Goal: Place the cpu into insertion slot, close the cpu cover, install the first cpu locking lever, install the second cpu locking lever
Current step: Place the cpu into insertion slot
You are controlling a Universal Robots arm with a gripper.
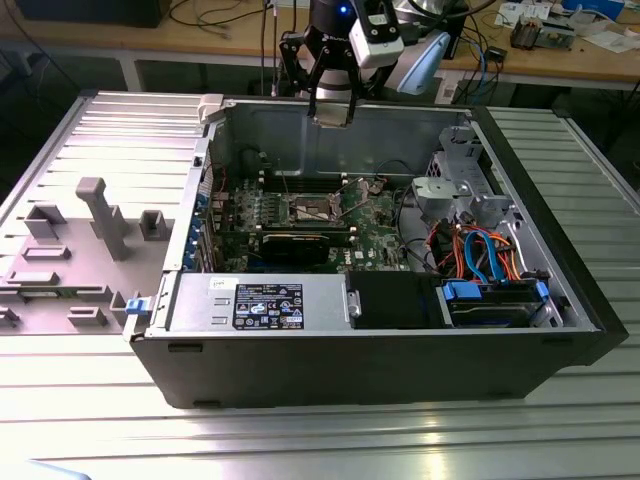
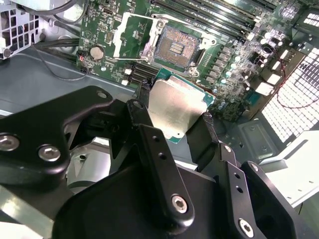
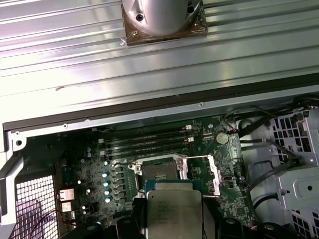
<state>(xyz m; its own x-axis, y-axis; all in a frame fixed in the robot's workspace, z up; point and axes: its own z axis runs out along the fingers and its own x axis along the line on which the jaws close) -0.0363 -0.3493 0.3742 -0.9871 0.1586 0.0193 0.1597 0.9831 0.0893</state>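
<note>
Cpu [image 2: 177,107] [image 3: 173,214] clamped by two opposite edges, dull metal top facing the cameras in both wrist views, green substrate edge visible around it. Carried clear of the board, touching nothing but the black fingers [image 2: 207,134]. Claw [image 2: 175,102] [image 1: 332,105] set wide, holding the chip; at upper centre of the exterior view, over the rear wall of the open computer case [image 1: 300,345].

Insertion slot [image 2: 175,47] [image 1: 312,208] uncovered and vacant: dark contact field bare inside the silver rim. Located on the green motherboard [image 1: 375,228], near centre of the exterior view, well apart from the chip. Cpu cover [image 2: 119,40] swung open to one side of the socket, window frame clear of the contact field. Long memory slots [image 3: 144,144] alongside the socket. Position of the locking levers not determinable.

Step in hand, by judgement: first step, placement of the chip. Not seated; cover not closed; levers not installed. Judged to call for squaring of the chip edges to the socket rim, centring over the contact field, level descent without tilt, and release only with the chip resting inside the rim. Risks, as judged: skewed entry bearing on the contacts; fingers fouling the open cover.

Case set on a ribbed metal worktop [image 1: 300,440]; grey moulded panel [image 1: 70,250] at the exterior view's left.
</note>
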